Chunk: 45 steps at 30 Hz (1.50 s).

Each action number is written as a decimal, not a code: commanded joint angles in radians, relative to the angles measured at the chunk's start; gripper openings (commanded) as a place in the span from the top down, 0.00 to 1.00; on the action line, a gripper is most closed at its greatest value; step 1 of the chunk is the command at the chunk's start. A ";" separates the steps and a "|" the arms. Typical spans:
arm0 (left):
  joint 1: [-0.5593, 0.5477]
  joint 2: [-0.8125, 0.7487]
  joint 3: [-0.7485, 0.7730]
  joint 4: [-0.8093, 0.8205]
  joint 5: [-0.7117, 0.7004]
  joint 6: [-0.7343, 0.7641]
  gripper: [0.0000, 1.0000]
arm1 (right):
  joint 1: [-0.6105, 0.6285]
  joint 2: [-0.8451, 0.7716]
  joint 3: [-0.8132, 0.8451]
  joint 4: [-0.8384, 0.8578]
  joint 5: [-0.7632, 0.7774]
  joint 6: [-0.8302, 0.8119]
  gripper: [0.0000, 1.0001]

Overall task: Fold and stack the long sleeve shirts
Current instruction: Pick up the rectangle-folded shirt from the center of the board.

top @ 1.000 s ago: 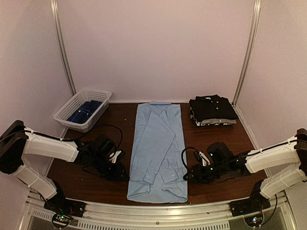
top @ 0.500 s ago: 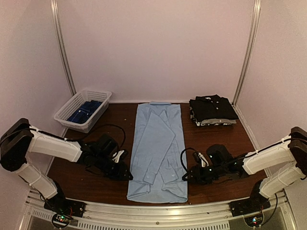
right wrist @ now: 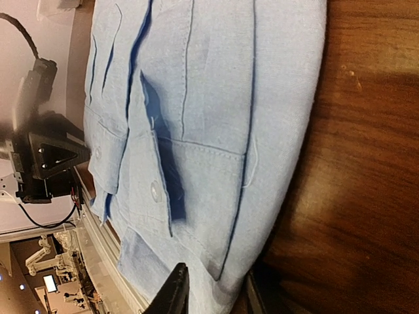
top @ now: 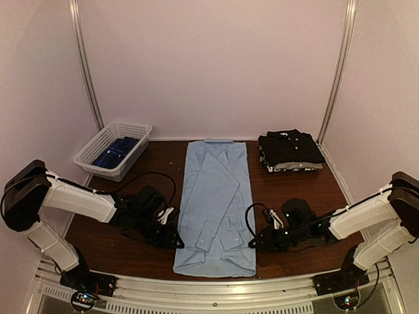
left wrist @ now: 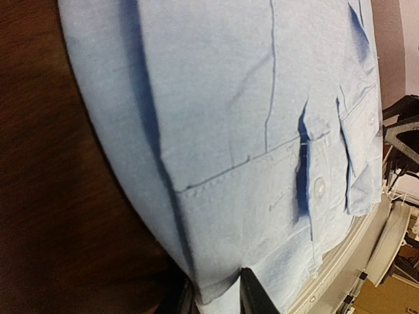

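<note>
Lying flat down the middle of the top view, the shirt (top: pixel 215 203) is a long light blue strip with both sleeves laid in over its body, collar at the far end and hem toward the bottom of the frame. Your step, I judge, is the lengthwise fold: lift the hem end and carry it up to the collar.

The left gripper (top: pixel 171 239) sits at the shirt's left edge near the hem, and the right gripper (top: pixel 256 242) at the right edge opposite. In each wrist view the cloth edge lies between the fingers (left wrist: pixel 254 296), which stand a little apart; you cannot tell whether they pinch it yet.

Make sure each bite takes all the layers, cuffs (left wrist: pixel 321 190) included, before you lift. Raise both sides level and together so the sleeves do not slide out, and lay the hem square on the collar.

The folded stack (top: pixel 291 152), black shirt on top, sits at the upper right of the table (top: pixel 294 196). The basket (top: pixel 88 157), with dark blue cloth (top: pixel 116 152) in it, stands at the upper left. No brand, label or writing can be read anywhere.
</note>
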 commanded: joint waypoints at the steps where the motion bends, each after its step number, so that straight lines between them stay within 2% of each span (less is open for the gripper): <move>1: -0.011 0.009 0.010 0.022 0.024 -0.024 0.77 | 0.009 0.025 -0.014 0.028 -0.013 0.007 0.72; 8: -0.018 -0.006 0.014 0.028 0.042 -0.039 0.86 | 0.010 0.048 -0.002 0.071 -0.031 0.016 0.84; 15: -0.022 -0.038 -0.005 0.034 0.053 -0.058 0.97 | 0.014 0.048 -0.010 0.097 -0.050 0.025 1.00; 22: -0.035 -0.125 -0.051 0.029 0.065 -0.084 1.00 | 0.034 -0.018 -0.024 0.093 -0.052 0.042 1.00; 27: -0.034 -0.180 -0.023 -0.012 0.057 -0.076 1.00 | 0.034 -0.073 0.023 0.021 -0.036 0.024 1.00; 31: -0.024 -0.189 0.002 0.016 0.090 -0.099 1.00 | 0.024 -0.087 0.064 0.009 -0.036 0.027 1.00; 37: 0.037 -0.179 0.064 0.076 0.168 -0.173 1.00 | -0.065 -0.088 0.141 0.008 -0.051 0.025 1.00; 42: 0.103 -0.168 0.073 0.203 0.237 -0.333 1.00 | -0.140 -0.060 0.212 0.047 -0.058 0.037 1.00; 45: 0.128 -0.143 0.107 0.240 0.245 -0.368 1.00 | -0.161 -0.021 0.258 0.063 -0.056 0.024 1.00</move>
